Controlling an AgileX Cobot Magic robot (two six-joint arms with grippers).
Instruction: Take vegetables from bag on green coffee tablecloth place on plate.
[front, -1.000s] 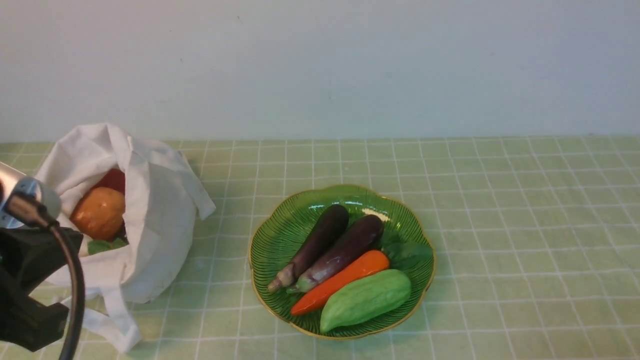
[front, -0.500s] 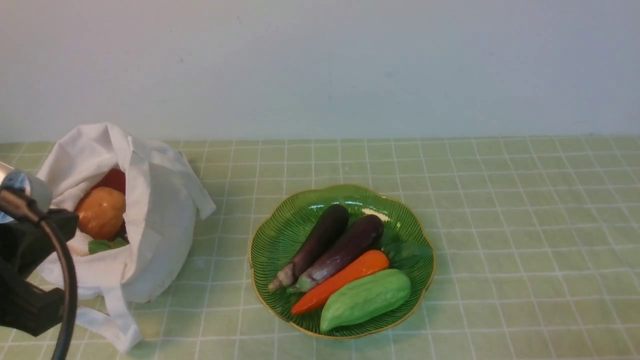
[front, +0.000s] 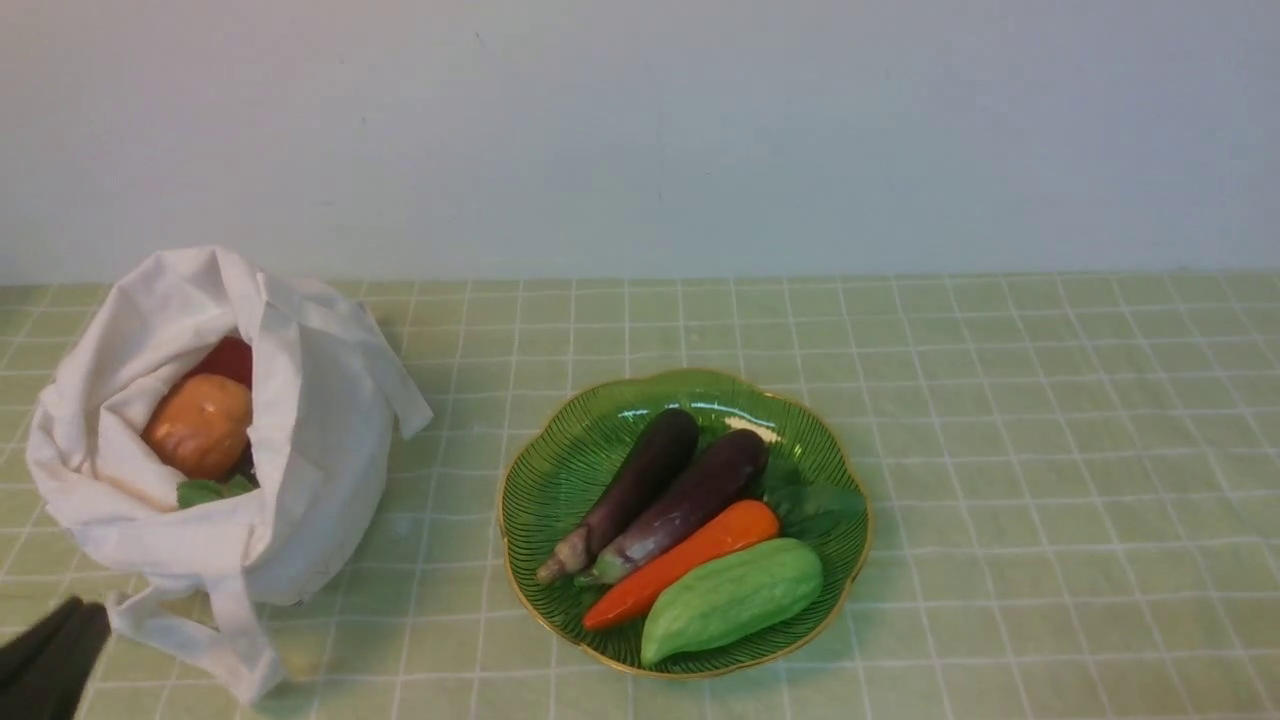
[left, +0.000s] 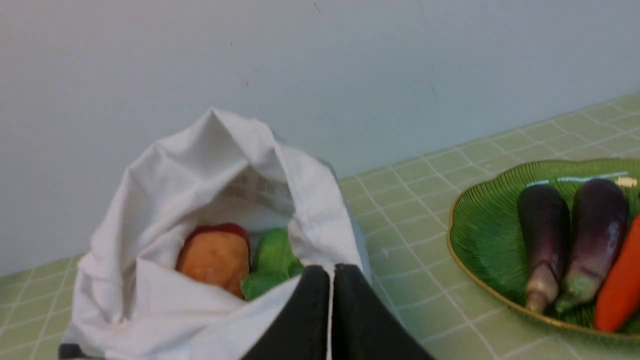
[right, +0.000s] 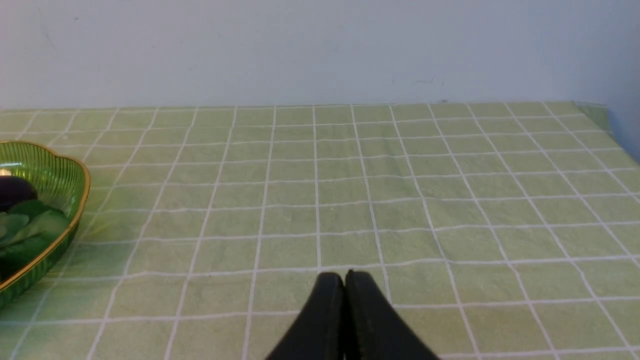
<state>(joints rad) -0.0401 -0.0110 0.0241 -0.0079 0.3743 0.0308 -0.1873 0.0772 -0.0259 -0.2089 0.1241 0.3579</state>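
Far L, front view: L claw (front: 75, 630) partly in frame, fingers together, nothing held; wrist view agrees, tips pressed shut. Next, L side of table: white bag (front: 335, 450) sitting on green tablecloth (front: 1020, 420), mouth open, strap (front: 235, 640) trailing on cloth nearby. Inside bag: orange-brown round item (front: 205, 425), red item (front: 228, 358) behind it, green leafy bit (front: 215, 490) near the mouth; L wrist view also shows green lump (left: 275, 252) beside the round one, type unclear. Approx. centre: green plate (front: 685, 385), gold rim, well apart from bag. On plate, L to R: slim dark purple eggplant w/ beige-grey stem end (front: 635, 480), purple eggplant w/ green stem end (front: 690, 500) just beside, orange carrot (front: 680, 565), pale green bumpy veg (front: 735, 600), plus dark green leafy veg (front: 815, 510) nr R edge. Far R: R claw (right: 347, 275) seen only in own wrist view, tips together, nothing gripped, over cloth. Step in hand: prob. end of transfer, target eggplant already on plate, L arm still moving, clear of bag. Next move: likely just hold/park; if green stuff in bag counts as veg, needs claw opened, careful reach via bag mouth w/o snagging fabric. Brands, labels, writing: none legible.
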